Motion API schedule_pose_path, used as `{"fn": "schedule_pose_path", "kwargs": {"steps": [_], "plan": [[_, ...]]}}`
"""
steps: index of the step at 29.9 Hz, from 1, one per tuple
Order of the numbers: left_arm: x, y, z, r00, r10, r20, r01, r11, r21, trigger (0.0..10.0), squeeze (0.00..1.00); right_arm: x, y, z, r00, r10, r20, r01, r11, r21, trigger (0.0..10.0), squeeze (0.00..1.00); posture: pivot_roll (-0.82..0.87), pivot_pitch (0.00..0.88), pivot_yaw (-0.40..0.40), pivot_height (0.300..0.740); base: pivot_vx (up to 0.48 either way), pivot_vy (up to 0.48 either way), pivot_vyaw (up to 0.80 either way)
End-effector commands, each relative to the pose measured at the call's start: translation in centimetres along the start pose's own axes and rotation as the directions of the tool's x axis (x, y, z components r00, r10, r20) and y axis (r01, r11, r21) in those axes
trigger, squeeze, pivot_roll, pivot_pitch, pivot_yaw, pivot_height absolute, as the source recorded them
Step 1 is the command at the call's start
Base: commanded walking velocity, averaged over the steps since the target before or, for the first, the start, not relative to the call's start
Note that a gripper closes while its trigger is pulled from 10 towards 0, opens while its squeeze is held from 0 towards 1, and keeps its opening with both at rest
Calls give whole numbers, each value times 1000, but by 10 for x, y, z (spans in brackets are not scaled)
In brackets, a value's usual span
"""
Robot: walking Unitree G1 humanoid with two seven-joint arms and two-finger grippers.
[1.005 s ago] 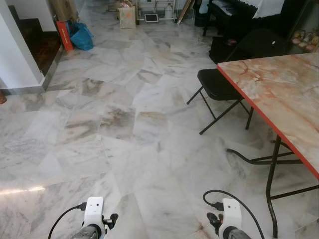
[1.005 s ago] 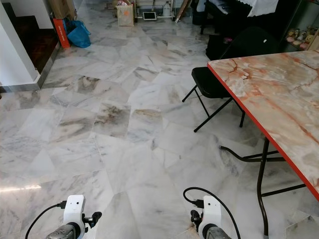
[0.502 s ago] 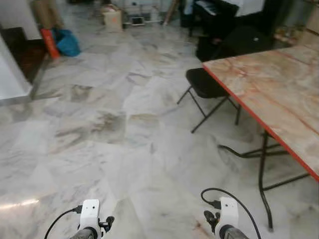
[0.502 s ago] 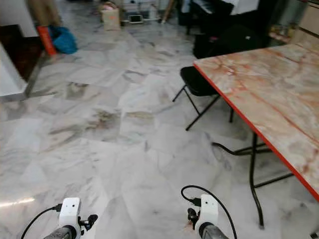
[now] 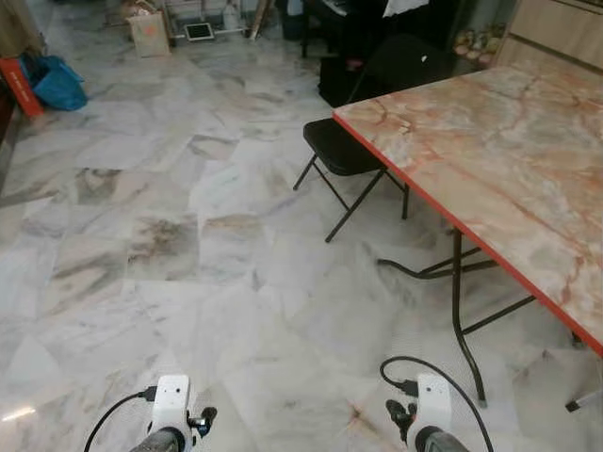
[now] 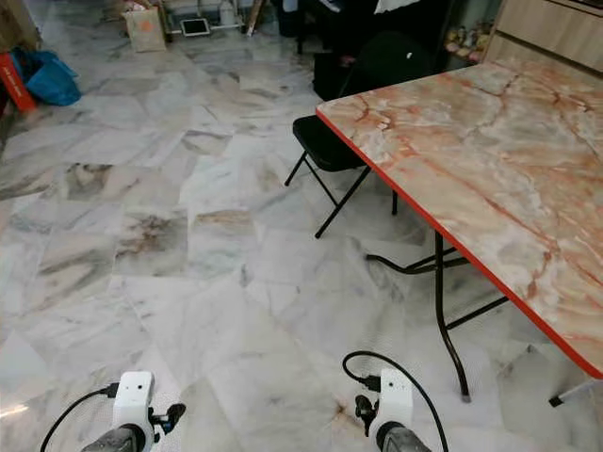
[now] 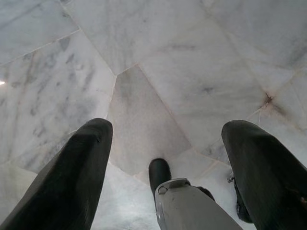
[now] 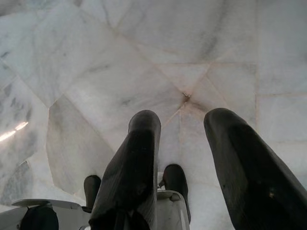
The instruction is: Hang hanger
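Right now, grippers: two, low at bottom of frame; left gripper [image 7: 163, 158] fingers apart, right gripper [image 8: 189, 158] fingers apart, both holding nothing.
Table [image 5: 490, 151]: one, right side.
Chair [image 5: 344, 155]: one, upper centre.
Bag [image 5: 57, 83]: one blue, upper left.
Hanger: can't tell where.

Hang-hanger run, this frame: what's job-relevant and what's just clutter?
Job: left hand, open and empty; right hand, open and empty. Both are high over the marble floor.

Lying about: marble-top table; black folding chair; blue bag; paper bag.
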State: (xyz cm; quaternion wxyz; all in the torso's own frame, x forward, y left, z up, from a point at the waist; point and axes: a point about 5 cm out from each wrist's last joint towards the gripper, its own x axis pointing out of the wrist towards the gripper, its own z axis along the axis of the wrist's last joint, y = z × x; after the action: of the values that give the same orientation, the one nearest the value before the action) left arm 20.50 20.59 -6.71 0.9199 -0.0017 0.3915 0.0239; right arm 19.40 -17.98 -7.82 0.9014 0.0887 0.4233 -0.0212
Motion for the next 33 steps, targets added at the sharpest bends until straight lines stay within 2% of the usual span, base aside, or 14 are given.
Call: {"fn": "schedule_pose_path", "kwargs": {"steps": [1, 10, 15, 20, 33], "plan": [[-1, 2, -4, 1000, 8, -12, -7, 1000, 12, 10000, 0, 0, 1, -4, 1000, -5, -16, 5, 1000, 7, 10000, 0, -34, 0, 7, 740, 0, 0, -706], [-1, -1, -4, 1000, 7, -12, -7, 1000, 22, 10000, 0, -2, -5, -6, 1000, -15, -20, 15, 1000, 11, 10000, 0, -43, 0, 10, 740, 0, -243, -709], [-1, 3, -2, 1000, 29, -5, -29, 999, 30, 10000, 0, -2, -6, -7, 1000, -16, -24, 16, 1000, 8, 10000, 0, -44, 0, 10, 740, 0, 0, -706], [-1, 5, -3, 999, 39, -8, -38, 999, 19, 10000, 0, -3, -5, -9, 1000, -13, -27, 13, 1000, 3, 10000, 0, -43, 0, 10, 740, 0, -369, -706], [-1, 5, -3, 999, 36, -13, -36, 999, 27, 10000, 0, -3, -4, -9, 1000, -21, -23, 21, 1000, 17, 10000, 0, -49, 0, 18, 740, 0, 0, -706]]}}
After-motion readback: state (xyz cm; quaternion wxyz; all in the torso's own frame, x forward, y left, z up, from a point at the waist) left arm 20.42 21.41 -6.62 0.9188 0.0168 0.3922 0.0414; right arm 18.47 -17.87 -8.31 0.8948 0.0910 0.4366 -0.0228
